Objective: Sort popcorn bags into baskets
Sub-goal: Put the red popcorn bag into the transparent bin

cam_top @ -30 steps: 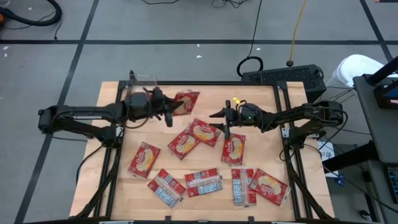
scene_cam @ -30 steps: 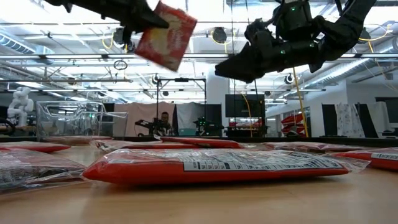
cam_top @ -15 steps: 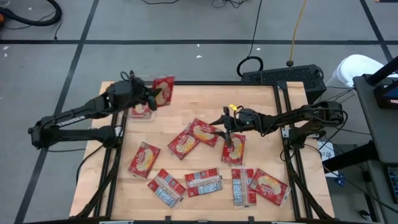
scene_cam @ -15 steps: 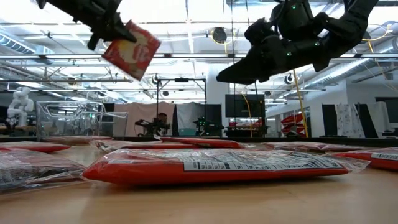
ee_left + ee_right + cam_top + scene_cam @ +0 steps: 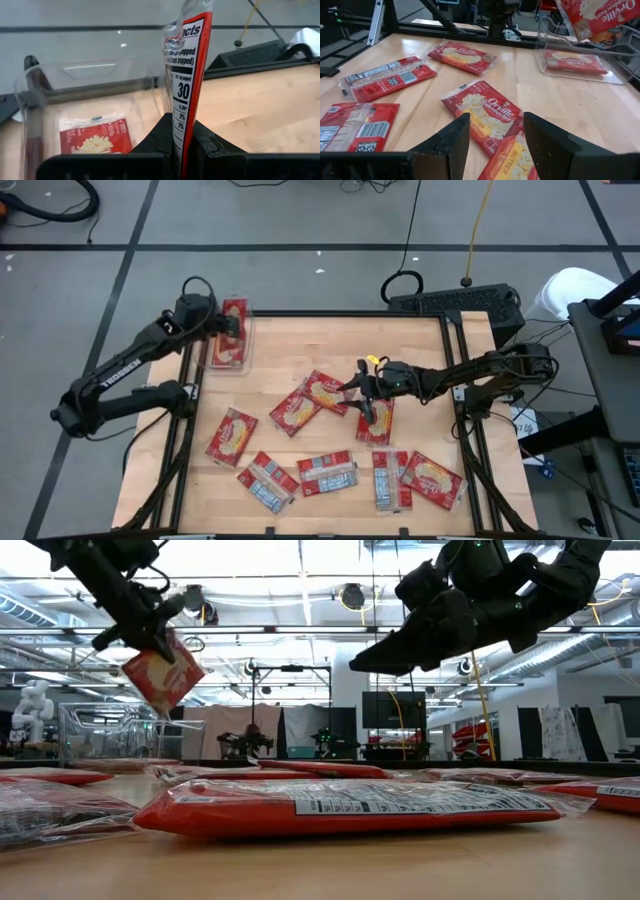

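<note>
A: What is laid out on the desk (image 5: pixel 420 345)?

B: Red popcorn bags (image 5: pixel 328 475) are scattered flat across it, and a clear basket (image 5: pixel 226 352) is set at its far left corner with one bag (image 5: pixel 94 139) already lying inside.

A: Which step is in hand?

B: A drop. One held bag (image 5: pixel 162 674) is pinched upright in the left hand (image 5: pixel 224 323), just above the basket. A release over the opening is judged to be called for next.

A: And the right hand (image 5: pixel 493 136)?

B: It is held about half open, empty, well above a bag near the desk's middle (image 5: pixel 482 115); a descent and squeeze would be needed.
</note>
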Robot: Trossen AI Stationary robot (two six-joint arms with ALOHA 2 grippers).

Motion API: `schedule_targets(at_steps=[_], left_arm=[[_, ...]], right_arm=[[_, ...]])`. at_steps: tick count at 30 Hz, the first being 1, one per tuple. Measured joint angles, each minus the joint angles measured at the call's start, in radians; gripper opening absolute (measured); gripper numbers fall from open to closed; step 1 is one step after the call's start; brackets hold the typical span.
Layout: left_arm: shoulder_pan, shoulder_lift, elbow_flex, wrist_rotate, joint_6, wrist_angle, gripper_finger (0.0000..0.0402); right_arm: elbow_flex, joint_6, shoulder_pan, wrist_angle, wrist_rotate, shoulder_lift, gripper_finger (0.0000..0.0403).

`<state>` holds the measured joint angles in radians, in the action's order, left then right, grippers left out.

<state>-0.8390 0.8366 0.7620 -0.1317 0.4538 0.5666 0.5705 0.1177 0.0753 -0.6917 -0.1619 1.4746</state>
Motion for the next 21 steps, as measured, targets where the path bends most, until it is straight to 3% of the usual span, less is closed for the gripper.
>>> schedule_targets(at_steps=[9,21], left_arm=[[-0.157,0.139,0.000,0.098,-0.024,0.084,0.0023],[-0.173,0.335,0.000,0.102,-0.005,0.104,0.0030]], right_arm=[[0.000,0.001,0.001,0.001,0.001,0.000,0.0178],[0.000,0.000,0.001,0.001,0.003,0.000,0.0178]])
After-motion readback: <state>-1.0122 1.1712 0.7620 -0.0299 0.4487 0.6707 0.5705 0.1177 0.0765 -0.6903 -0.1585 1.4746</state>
